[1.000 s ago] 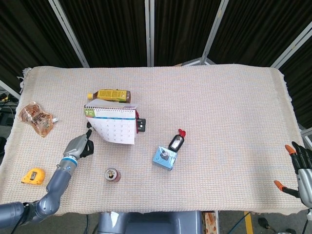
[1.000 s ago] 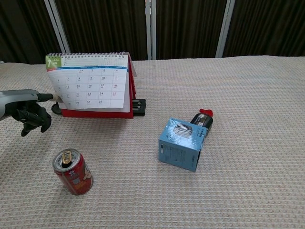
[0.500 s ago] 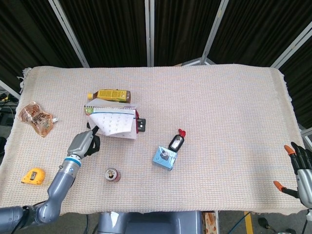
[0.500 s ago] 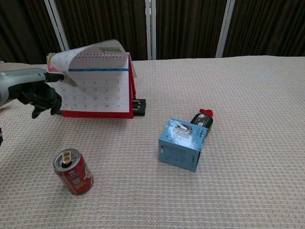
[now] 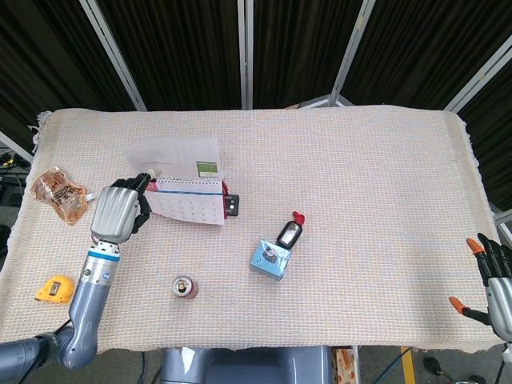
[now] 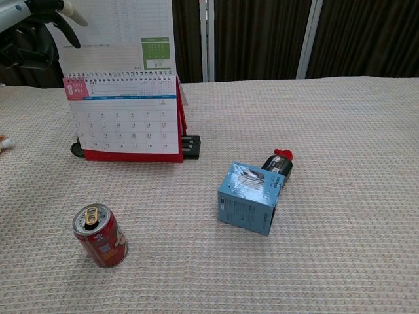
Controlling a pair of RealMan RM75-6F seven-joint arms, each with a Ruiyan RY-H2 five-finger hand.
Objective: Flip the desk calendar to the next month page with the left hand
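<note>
The desk calendar (image 5: pixel 190 206) (image 6: pixel 124 119) stands on its red base at the left of the table, showing an "8" page. One page (image 5: pixel 178 152) (image 6: pixel 119 33) is lifted upright above the spiral binding. My left hand (image 5: pixel 117 210) (image 6: pixel 34 27) is raised at that page's left edge. One outstretched finger touches the sheet from the front and the others are curled in. I cannot see whether the thumb is behind the sheet. My right hand (image 5: pixel 498 282) rests off the table's right front corner with its fingers spread, holding nothing.
A red drink can (image 5: pixel 185 286) (image 6: pixel 99 235) stands in front of the calendar. A blue box (image 5: pixel 270 259) (image 6: pixel 252 197) and a small black bottle with a red cap lie mid-table. A snack bag (image 5: pixel 58 192) and a yellow tape measure (image 5: pixel 54 287) lie at the left edge.
My left hand has risen and carried the top page from flat against the calendar to upright above the rings. The "7" page gave way to the "8" page. The right hand stayed still.
</note>
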